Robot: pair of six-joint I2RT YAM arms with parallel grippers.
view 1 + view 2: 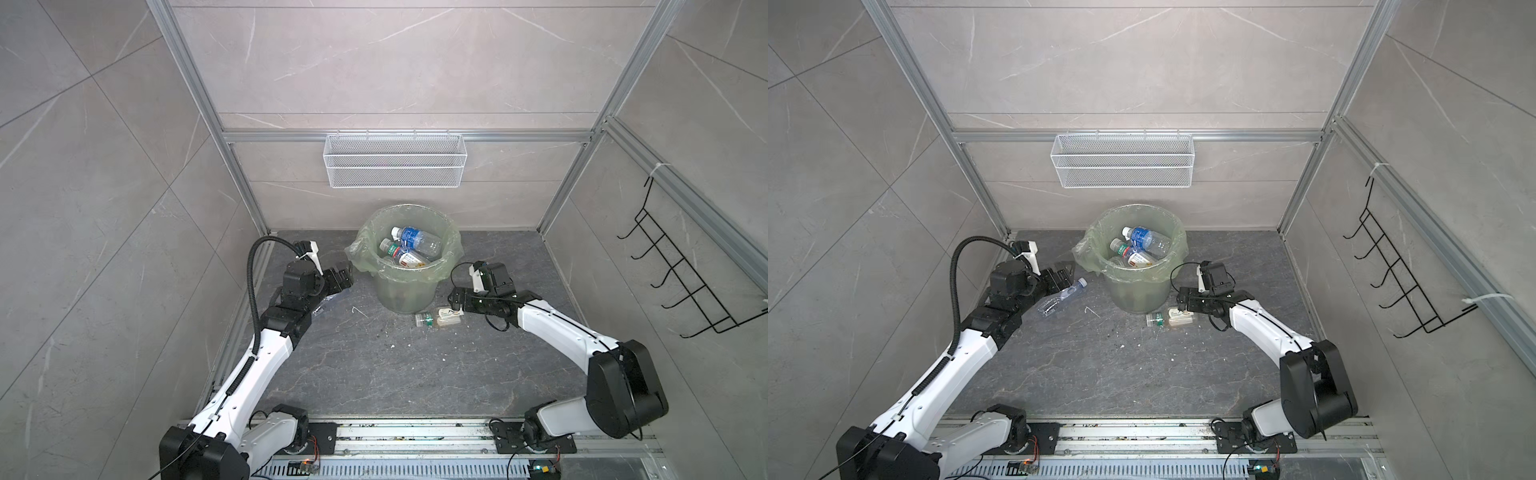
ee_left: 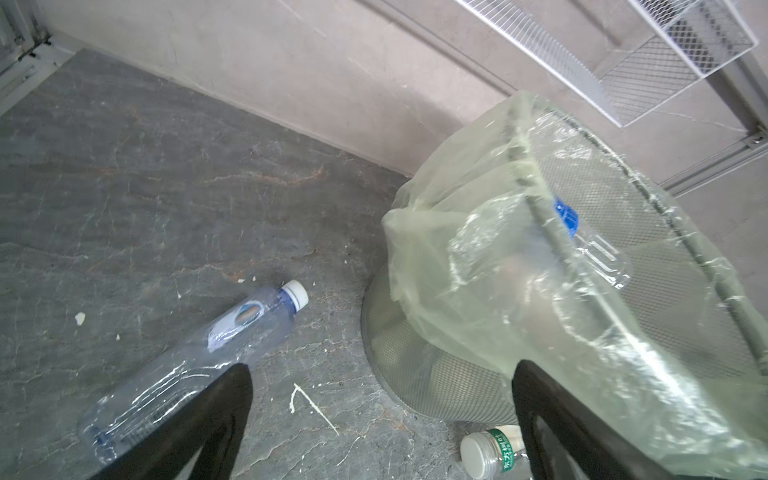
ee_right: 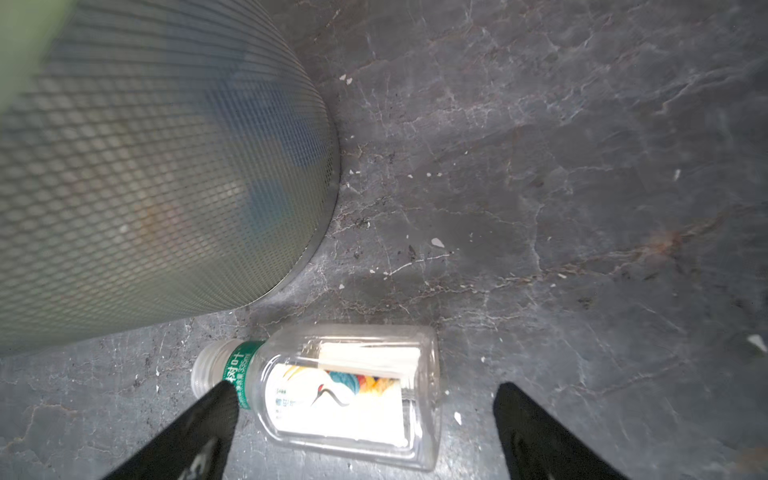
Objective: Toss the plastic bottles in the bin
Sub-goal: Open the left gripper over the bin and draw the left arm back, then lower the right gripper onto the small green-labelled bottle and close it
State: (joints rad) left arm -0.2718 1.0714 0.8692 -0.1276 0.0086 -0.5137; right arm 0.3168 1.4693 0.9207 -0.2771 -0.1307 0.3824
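Top views: the bin (image 1: 401,291) stands at the back middle of the dark stone floor (image 1: 374,374), its bag (image 1: 357,255) folded over the rim. Several plastic bottles (image 1: 415,240) lie inside, a blue-labelled one on top. Your left gripper (image 1: 1066,272) sits just left of the bin, jaws apart, holding nothing. A clear bottle (image 1: 1061,297) lies on its side on the floor partly under that arm, white cap toward the bin. Your right gripper (image 1: 455,298) is low at the bin's right, over a green-banded bottle (image 1: 425,320) with a beige label (image 1: 449,318) right beside it, on the floor just in front of the bin. Can't tell if that is one bottle or two. Left wrist: fingers spread wide, empty. One fingertip (image 2: 232,390) overlaps the clear bottle (image 2: 187,365), contact unclear. The bin (image 2: 519,270) is on the other side, and the green-banded bottle (image 2: 486,453) shows its cap end by the other finger. Right wrist: your jaws are parted and straddle the green-banded bottle (image 3: 345,395), which lies flat on the floor near the bin (image 3: 145,166), cap toward its mesh-patterned wall. One fingertip (image 3: 216,407) covers the neck, the other stands clear of the base. Not gripped.
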